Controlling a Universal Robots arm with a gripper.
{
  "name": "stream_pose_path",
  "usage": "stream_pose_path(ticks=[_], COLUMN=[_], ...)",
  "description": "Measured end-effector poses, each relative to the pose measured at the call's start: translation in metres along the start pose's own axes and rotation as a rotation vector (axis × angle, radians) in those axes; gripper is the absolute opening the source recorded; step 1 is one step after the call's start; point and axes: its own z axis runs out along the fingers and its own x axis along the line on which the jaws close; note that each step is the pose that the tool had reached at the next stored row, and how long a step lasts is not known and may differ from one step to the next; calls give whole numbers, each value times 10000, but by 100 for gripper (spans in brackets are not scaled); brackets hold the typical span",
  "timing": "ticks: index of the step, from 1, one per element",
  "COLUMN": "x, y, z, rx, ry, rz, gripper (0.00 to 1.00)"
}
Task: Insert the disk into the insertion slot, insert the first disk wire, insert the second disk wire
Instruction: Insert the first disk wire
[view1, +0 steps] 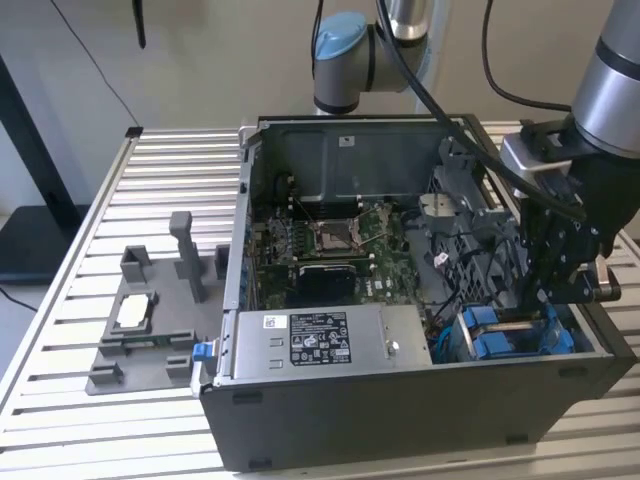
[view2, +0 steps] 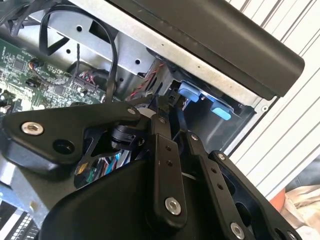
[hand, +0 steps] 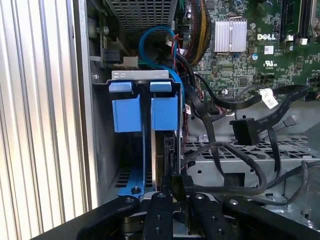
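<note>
Disk (hand: 168, 152) stands on edge, partway into the insertion slot (hand: 125, 114), at the PC case's (view1: 400, 415) end toward the exterior view's right; gripper (hand: 176, 182) fingers look clamped narrow on its exposed edge. Prob. dense, rigid and shock-sensitive w/ a flexy plastic frame, so grip side edges, not label. Slatted metal desk (view1: 80, 250) underneath; room's tight, w/ loose black cables (hand: 245, 131) just beside.

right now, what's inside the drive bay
In the drive bay: two blue tabs and a disk standing on edge. The gripper covers the disk's near end, so how deep it sits is hidden.
</note>
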Motion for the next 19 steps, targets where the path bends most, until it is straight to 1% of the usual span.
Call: stream_pose_path(ticks=[2, 7, 14, 15, 17, 18, 19], x=[1, 3, 5, 4, 5, 5, 5], y=[1, 2, 3, 3, 3, 3, 2], z=[6, 56, 64, 67, 69, 68, 59], rx=[0, -6, -7, -9, -9, -8, -7], ry=[2, 9, 1, -8, -10, -7, 0], rz=[1, 10, 11, 12, 12, 12, 11], gripper=[20, 20, 20, 20, 21, 27, 27])
